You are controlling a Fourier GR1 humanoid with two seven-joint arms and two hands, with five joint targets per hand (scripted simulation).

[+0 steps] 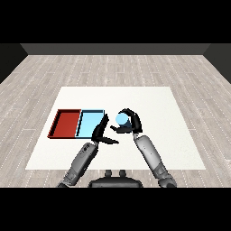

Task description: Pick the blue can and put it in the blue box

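Curling round a small light blue cylindrical can [121,119], the robot's black right hand [131,122] has its fingers arched over the can's top and far side, with the thumb coming in below, so the hand is clamped on the can. Only the can's round pale top and a little of its side show between the fingers. The can sits at the left side of that hand, toward the trays, and whether it rests on the flat white table [153,103] or is lifted off it cannot be told from this view.

Just left of the right hand, the black left hand [102,131] is held with its fingers straight and apart from the thumb, holding nothing; its fingertips reach up beside the far right corner of the shallow light blue rectangular tray [84,122]. That tray lies directly left of the held can, near it but not under it. Touching the blue tray's far left edge is a shallow red rectangular tray [66,122], well apart from the right hand. Both grey forearms rise from the lower part of the view.
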